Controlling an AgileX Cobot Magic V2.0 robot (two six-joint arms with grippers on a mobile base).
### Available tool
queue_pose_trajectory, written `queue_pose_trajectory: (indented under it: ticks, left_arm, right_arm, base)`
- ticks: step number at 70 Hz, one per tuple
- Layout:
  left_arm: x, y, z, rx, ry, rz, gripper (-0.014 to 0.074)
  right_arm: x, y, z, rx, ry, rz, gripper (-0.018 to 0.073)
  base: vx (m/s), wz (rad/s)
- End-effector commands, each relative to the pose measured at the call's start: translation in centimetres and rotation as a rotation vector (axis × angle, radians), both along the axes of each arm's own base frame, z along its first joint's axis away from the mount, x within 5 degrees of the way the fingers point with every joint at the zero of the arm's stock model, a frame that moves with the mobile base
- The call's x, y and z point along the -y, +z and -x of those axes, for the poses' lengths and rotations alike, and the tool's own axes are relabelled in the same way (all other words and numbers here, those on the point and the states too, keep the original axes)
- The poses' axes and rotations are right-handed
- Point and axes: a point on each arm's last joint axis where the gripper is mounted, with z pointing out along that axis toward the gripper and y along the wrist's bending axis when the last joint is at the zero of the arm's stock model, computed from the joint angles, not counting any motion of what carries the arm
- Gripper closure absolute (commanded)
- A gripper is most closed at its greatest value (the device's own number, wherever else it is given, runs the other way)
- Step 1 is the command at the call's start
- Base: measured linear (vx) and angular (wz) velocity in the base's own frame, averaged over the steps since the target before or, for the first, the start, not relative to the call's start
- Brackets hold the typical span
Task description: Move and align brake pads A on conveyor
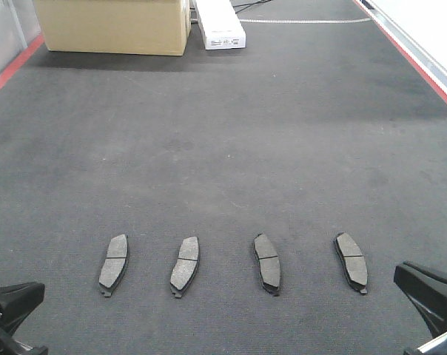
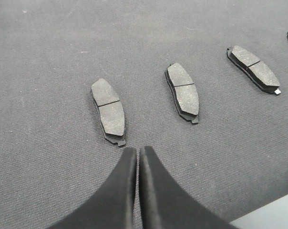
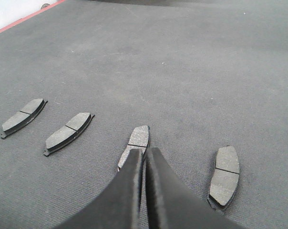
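Several dark grey brake pads lie in a row on the charcoal conveyor, near its front. From left to right they are pad, pad, pad and pad, each pointing roughly away from me. My left gripper is shut and empty, its tips just short of the leftmost pad. My right gripper is also shut and empty. It hides the near end of the third pad, and the rightmost pad lies beside it. Both grippers show at the bottom corners of the front view, left and right.
A cardboard box and a white box stand at the far end of the belt. Red strips run along the left edge and the right edge. A pale surface corner shows below the belt.
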Motion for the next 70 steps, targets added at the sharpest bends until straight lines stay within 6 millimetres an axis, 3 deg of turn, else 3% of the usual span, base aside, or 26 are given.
queue_pose_trajectory:
  ticks: [1, 24, 51, 59, 70]
  left_arm:
    - [0.3, 1.2, -0.3, 0.067, -0.023, 0.035, 0.0603]
    - [0.9, 1.1, 0.1, 0.045, -0.086, 0.058, 0.0603]
    - [1.8, 2.2, 0.0, 0.193, -0.218, 0.067, 0.0603]
    - [1.2, 2.9, 0.5, 0.242, -0.201, 0.079, 0.0603]
    - [-1.7, 3.5, 2.2, 0.375, -0.059, 0.098, 0.0603]
  right_arm:
    - [-0.1, 1.6, -0.3, 0.098, 0.005, -0.024, 0.056]
    - [-0.1, 1.6, -0.3, 0.098, 0.005, -0.024, 0.056]
    - [-0.1, 1.6, -0.3, 0.098, 0.005, -0.024, 0.056]
    - [-0.1, 1.6, -0.3, 0.098, 0.005, -0.024, 0.056]
    - [-0.1, 1.6, -0.3, 0.098, 0.005, -0.024, 0.056]
  base:
    - [0.0, 0.0]
    - [0.0, 0.0]
    - [0.0, 0.0]
    - [0.0, 0.0]
    - [0.0, 0.0]
